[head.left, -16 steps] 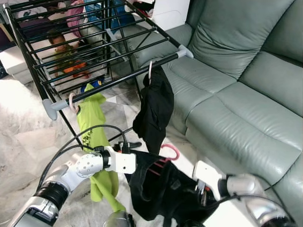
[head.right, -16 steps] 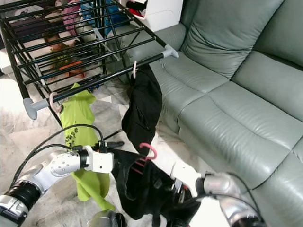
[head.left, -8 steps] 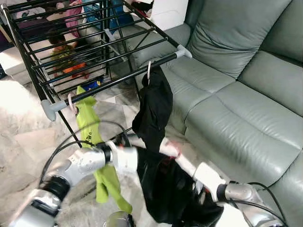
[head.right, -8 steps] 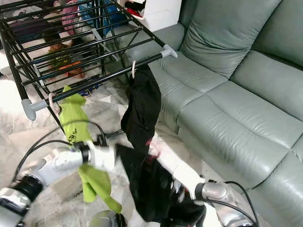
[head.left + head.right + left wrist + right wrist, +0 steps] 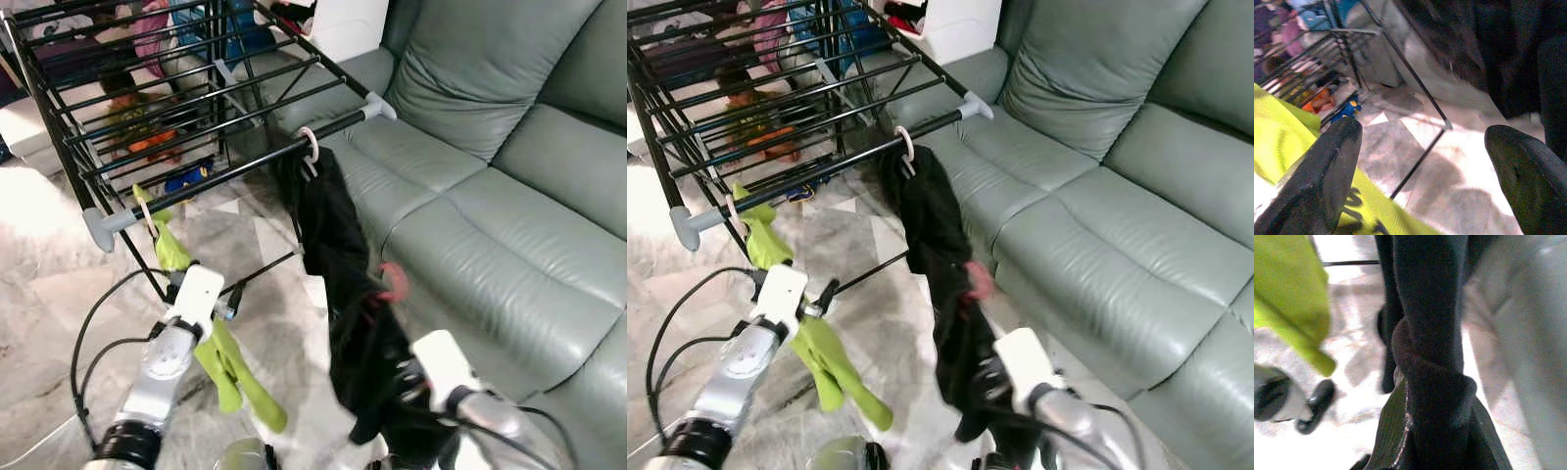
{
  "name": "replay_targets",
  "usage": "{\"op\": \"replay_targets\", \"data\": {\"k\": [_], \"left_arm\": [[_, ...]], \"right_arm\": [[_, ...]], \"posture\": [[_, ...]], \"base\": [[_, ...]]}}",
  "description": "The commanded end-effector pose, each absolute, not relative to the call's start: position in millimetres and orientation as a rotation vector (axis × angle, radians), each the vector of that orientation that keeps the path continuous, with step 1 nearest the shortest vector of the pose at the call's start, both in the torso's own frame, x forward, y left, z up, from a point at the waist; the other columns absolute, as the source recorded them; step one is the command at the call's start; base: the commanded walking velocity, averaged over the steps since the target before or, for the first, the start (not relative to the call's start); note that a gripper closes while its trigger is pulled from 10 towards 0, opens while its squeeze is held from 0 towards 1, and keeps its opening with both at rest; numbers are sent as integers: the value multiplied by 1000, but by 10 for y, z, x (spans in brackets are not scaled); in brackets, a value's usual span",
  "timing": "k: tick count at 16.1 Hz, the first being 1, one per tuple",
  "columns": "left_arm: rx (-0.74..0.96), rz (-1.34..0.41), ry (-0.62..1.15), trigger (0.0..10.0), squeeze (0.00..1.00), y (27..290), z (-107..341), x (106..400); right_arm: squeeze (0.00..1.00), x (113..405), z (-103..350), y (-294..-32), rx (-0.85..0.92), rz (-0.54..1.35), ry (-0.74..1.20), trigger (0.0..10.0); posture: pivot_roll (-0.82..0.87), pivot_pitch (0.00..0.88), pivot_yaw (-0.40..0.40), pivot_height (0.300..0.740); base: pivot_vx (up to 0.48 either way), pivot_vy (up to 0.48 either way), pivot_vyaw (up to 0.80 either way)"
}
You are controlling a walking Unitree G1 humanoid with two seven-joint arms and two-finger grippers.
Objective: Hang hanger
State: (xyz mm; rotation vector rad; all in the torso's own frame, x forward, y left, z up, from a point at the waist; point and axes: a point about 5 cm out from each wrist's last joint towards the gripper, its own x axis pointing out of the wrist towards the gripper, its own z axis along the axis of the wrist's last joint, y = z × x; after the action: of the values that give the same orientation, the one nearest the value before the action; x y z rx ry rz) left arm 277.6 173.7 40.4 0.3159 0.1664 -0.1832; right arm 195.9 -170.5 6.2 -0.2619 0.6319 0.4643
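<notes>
Hanger: we see the pink hanger (image 5: 392,282) carrying a black garment (image 5: 370,377), raised between rack rail (image 5: 245,164) and sofa (image 5: 509,196).
Right claw (image 5: 1435,431): clamped on the black garment.
Left claw (image 5: 1420,166): fingers (image 5: 1327,171) apart, beside the green garment (image 5: 220,352).
Rail: another black garment (image 5: 328,211) hangs there.

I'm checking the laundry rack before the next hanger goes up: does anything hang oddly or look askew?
Yes. The lime green garment on the rack's front bar swings out at a slant instead of hanging straight, brushing the open left gripper. The black garment on its hanger also leans toward the sofa.
</notes>
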Motion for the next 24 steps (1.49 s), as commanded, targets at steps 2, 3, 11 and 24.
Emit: {"op": "replay_targets", "data": {"k": [2, 3, 11, 24], "left_arm": [[283, -151, 178, 10000, 0, 1713, 420, 2759], [260, -146, 201, 10000, 0, 1672, 431, 2741], [175, -104, 223, 10000, 0, 1613, 547, 2826], [166, -129, 250, 10000, 0, 1490, 554, 2882]], "right_arm": [[0, 2100, 233, -1623, -279, 484, 554, 0], [0, 2140, 303, -1629, -267, 473, 528, 0], [0, 2333, 413, -1458, -239, 544, 469, 0], [0, 2673, 1462, -1448, -249, 453, -168, 0]], "posture": [[-6, 0, 33, 740], [-9, 0, 37, 740], [-18, 0, 42, 740], [-50, 0, 53, 740]], "base": [[0, 0, 0], [0, 0, 0], [0, 0, 0], [0, 0, 0]]}}
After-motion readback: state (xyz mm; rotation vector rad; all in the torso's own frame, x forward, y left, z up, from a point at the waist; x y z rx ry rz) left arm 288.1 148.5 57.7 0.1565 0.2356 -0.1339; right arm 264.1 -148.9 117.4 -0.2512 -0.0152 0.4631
